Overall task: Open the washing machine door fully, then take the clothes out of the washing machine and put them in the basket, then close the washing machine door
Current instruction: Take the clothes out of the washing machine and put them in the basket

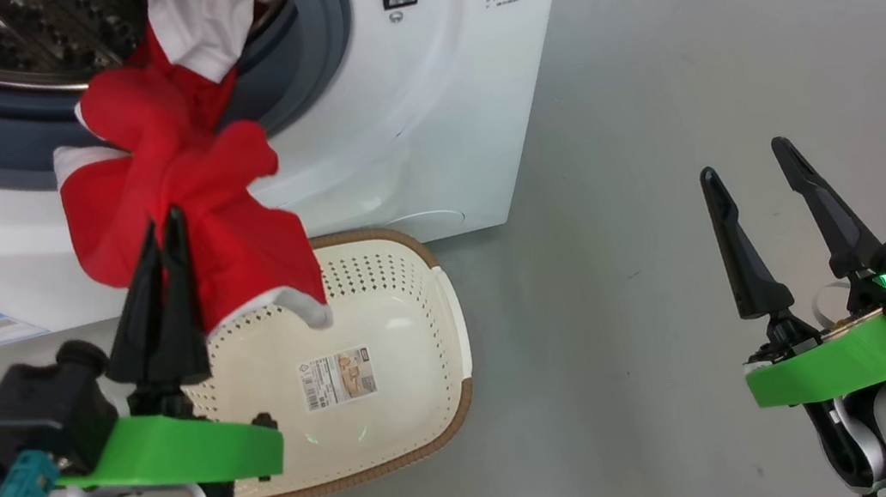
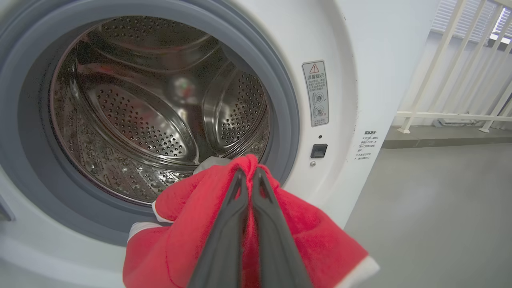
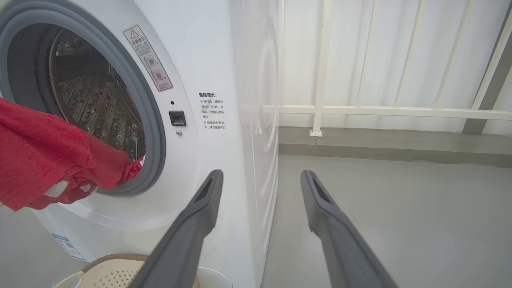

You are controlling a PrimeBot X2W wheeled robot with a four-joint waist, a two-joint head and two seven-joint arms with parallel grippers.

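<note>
The red clothes [image 1: 174, 182] hang out of the washing machine [image 1: 421, 95] mouth, over its grey rubber ring [image 2: 284, 92], and down toward the cream basket [image 1: 382, 309] on the floor below. My left gripper [image 1: 163, 227] is shut on the red fabric [image 2: 192, 216] just outside the drum opening. A white part of the garment still lies on the drum's lip. My right gripper [image 1: 747, 158] stands open over bare floor to the right of the machine, holding nothing. The washing machine door is out of view.
Grey floor [image 1: 687, 75] stretches to the right of the machine. A white railing [image 3: 360, 108] and a low step run along the wall behind. The latch socket [image 2: 319, 151] sits right of the opening.
</note>
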